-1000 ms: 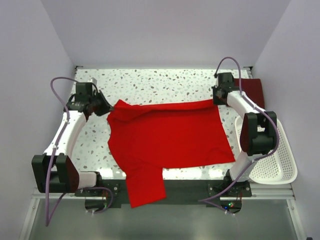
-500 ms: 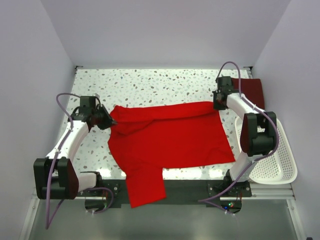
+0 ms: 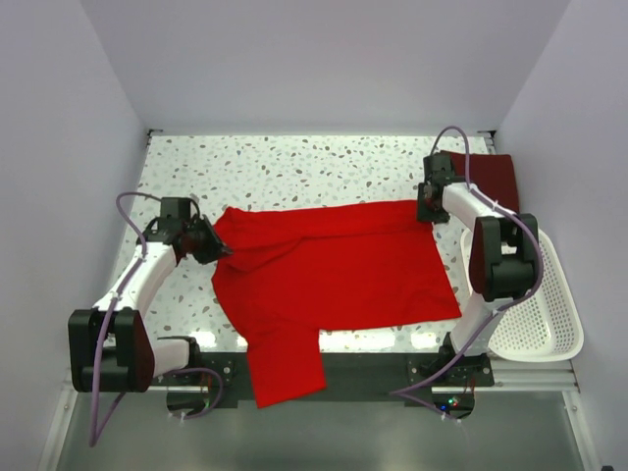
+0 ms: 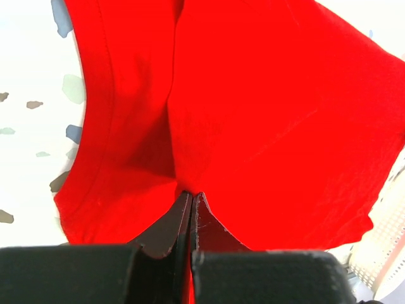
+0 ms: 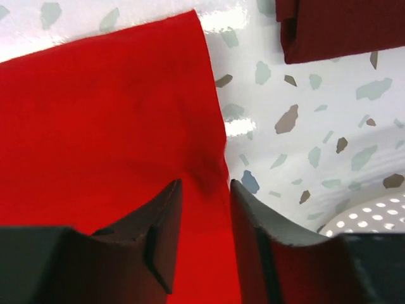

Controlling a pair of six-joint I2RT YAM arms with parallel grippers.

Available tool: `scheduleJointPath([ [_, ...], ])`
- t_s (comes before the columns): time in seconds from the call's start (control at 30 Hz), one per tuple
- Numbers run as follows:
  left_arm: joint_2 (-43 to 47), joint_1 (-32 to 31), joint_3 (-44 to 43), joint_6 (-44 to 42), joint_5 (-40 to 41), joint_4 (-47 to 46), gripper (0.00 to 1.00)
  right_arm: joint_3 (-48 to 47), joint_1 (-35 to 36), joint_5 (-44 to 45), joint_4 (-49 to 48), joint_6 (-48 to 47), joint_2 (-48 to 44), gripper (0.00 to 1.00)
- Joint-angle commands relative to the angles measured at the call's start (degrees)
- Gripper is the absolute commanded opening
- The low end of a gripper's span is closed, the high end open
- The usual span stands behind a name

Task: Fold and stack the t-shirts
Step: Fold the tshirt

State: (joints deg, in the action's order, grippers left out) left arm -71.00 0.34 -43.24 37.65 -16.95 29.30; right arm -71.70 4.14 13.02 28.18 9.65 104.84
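Note:
The bright red t-shirt (image 3: 334, 275) lies spread across the table, one part hanging over the near edge (image 3: 285, 368). My left gripper (image 3: 218, 250) is shut on the shirt's left edge; in the left wrist view the jaws (image 4: 190, 195) pinch a fold of the red cloth (image 4: 272, 114). My right gripper (image 3: 425, 214) sits at the shirt's far right corner. In the right wrist view (image 5: 205, 182) its jaws stand apart over the cloth's edge (image 5: 107, 126). The dark maroon t-shirt (image 3: 491, 177) lies folded at the far right, also in the right wrist view (image 5: 342, 28).
A white slatted basket (image 3: 540, 304) stands at the table's right edge beside the right arm; its rim shows in the right wrist view (image 5: 367, 221). The speckled tabletop (image 3: 294, 167) lies bare behind the shirt. Walls close in on three sides.
My left gripper has pulled the shirt's left edge toward the near side and a little right. The right gripper has barely moved at the far right corner.

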Motion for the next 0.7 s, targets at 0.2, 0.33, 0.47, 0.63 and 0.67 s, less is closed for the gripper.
scheduleJointPath([
  [0.2,1.4,-1.3,-1.0,-2.2,-0.5,-2.3,0.00,1.2,1.2,-6.8,0.0,3.5,-9.1,0.61],
  [0.33,0.5,-1.4,-2.4,-2.8,-0.5,-2.2,0.00,1.5,8.5,-10.9,-2.2,2.2,-11.8,0.61],
  [0.47,-0.3,-1.4,-6.1,-3.5,1.1,-1.1,0.00,2.2,12.6,-12.8,-5.7,1.7,-11.2,0.61],
  [0.63,0.2,-1.4,-9.2,-4.2,2.4,1.0,0.00,4.9,11.9,-7.9,-8.2,4.2,-9.7,0.60],
  [0.67,0.4,-1.4,-9.5,-4.6,2.5,1.4,0.00,4.9,11.3,-6.9,-8.3,4.3,-9.5,0.60],
])
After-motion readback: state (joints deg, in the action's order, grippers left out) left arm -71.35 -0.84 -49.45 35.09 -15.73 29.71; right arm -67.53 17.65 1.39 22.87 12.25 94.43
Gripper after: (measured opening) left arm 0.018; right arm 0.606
